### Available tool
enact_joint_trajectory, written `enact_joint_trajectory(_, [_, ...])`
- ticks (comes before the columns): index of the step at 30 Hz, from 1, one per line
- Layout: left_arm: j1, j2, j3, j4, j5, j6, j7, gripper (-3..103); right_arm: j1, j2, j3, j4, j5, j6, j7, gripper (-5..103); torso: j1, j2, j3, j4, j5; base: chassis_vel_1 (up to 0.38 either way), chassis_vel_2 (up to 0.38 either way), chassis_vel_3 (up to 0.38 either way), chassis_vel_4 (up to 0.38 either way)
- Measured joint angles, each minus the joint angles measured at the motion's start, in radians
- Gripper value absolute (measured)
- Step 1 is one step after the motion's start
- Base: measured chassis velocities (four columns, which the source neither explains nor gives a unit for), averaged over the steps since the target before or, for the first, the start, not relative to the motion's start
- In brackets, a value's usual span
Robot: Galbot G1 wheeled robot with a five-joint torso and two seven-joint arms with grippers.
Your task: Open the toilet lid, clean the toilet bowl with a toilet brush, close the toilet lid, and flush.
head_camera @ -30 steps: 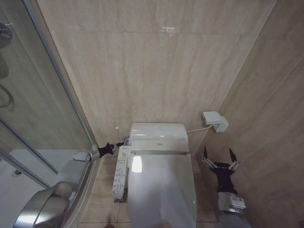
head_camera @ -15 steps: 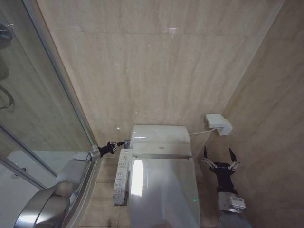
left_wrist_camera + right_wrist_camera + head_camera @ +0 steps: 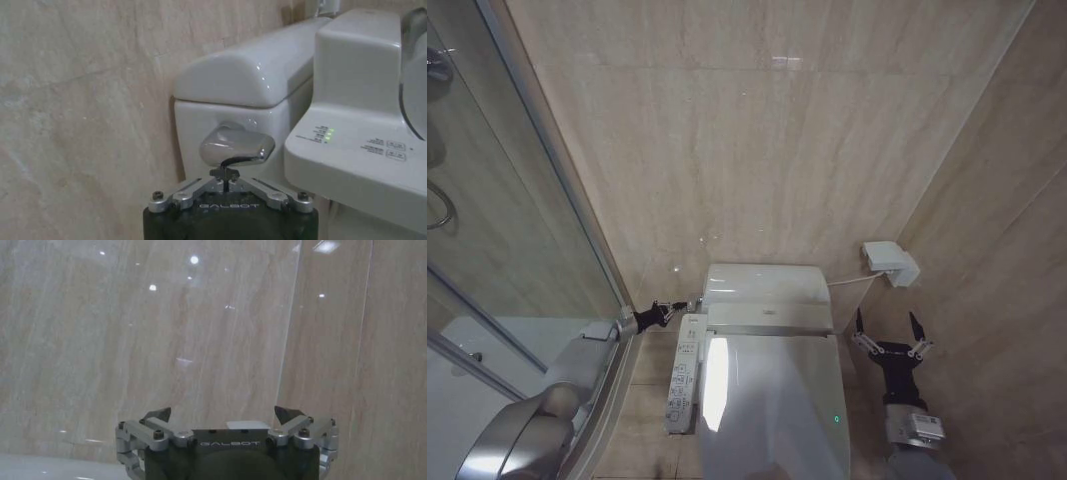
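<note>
Toilet lid [image 3: 772,400] is down at 6 o'clock. Left gripper [image 3: 227,181], fingers pinched together, touches the flush lever [image 3: 237,146]; it's rounded and shiny, so the tips could slip off. Right gripper [image 3: 888,327] idles spread wide at 4.

My head camera looks steeply down from above at the closed toilet lid [image 3: 772,400], the cistern [image 3: 765,290] and the tiled corner behind. My left wrist camera sits close behind the left pincer [image 3: 228,176], facing the cistern's side and its chrome flush lever [image 3: 236,146], a spot the head view shares. My right wrist camera looks past the right pincer [image 3: 227,414] at bare wall tiles.
</note>
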Motion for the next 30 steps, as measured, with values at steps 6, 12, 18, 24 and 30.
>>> enact_joint_trajectory(6, [0.02, 0.002, -0.015, -0.016, 0.0, 0.0, 0.001, 0, 0.0, 0.0, 0.0, 0.0, 0.0, 0.0, 0.0, 100, 0.0, 0.0, 0.0, -0.0004, -0.0001, 0.0, 0.0, 0.0, 0.0])
enact_joint_trajectory(12, [0.08, 0.025, -0.061, -0.051, -0.004, 0.0, -0.013, 0, 0.0, 0.0, 0.0, 0.0, 0.0, 0.0, 0.0, 100, 0.0, 0.0, 0.0, -0.0004, -0.0003, 0.0, 0.0, 0.0, 0.0])
enact_joint_trajectory(18, [0.173, 0.059, -0.114, -0.16, -0.021, 0.044, -0.09, 0, 0.0, 0.0, 0.0, 0.0, 0.0, 0.0, 0.0, 100, 0.0, 0.0, 0.0, 0.0001, -0.0006, 0.0, 0.0, 0.0, 0.0])
enact_joint_trajectory(24, [0.253, 0.086, -0.142, -0.3, -0.078, 0.084, -0.217, 0, 0.0, 0.0, 0.0, 0.0, 0.0, 0.0, 0.0, 100, 0.0, 0.0, 0.0, 0.0004, -0.0002, 0.0, 0.0, 0.0, 0.0])
enact_joint_trajectory(30, [0.36, 0.092, -0.183, -0.515, -0.126, 0.175, -0.466, 0, 0.0, 0.0, 0.0, 0.0, 0.0, 0.0, 0.0, 100, 0.0, 0.0, 0.0, -0.0001, 0.0001, 0.0, 0.0, 0.0, 0.0])
